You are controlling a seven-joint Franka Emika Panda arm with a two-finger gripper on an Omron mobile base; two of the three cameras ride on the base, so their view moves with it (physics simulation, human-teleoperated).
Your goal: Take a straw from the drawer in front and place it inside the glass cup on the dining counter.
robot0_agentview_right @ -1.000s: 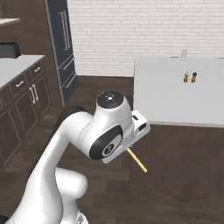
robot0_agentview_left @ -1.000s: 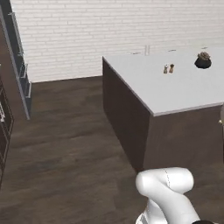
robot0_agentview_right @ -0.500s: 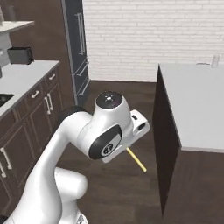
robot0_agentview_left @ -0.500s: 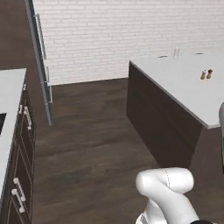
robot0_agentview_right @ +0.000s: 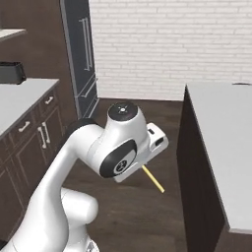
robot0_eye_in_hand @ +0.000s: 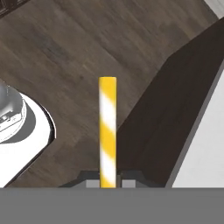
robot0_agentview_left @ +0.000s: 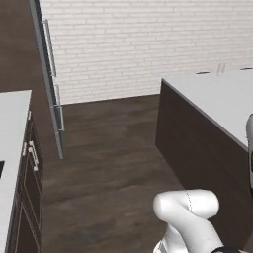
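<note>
My gripper [robot0_eye_in_hand: 108, 183] is shut on the straw [robot0_eye_in_hand: 107, 131], a thin yellow and white striped stick that points away from the hand over the dark floor. From the right base the straw [robot0_agentview_right: 153, 178] sticks out below the white hand, beside the dining counter [robot0_agentview_right: 221, 142]. The counter's dark side [robot0_eye_in_hand: 175, 109] lies just right of the straw. The glass cup [robot0_agentview_left: 220, 68] stands small and clear at the far end of the white dining counter [robot0_agentview_left: 222, 99]. The drawer is out of view.
A tall grey fridge [robot0_agentview_right: 81, 64] stands at the back left by the white brick wall. Dark cabinets with bar handles [robot0_agentview_right: 34, 138] under a light countertop run along the left. Dark wood floor [robot0_agentview_left: 108, 148] lies open between them and the island.
The whole scene has shifted in both base views, so the base has moved: the dining counter now sits closer and further right. The straw stays in the shut gripper.
</note>
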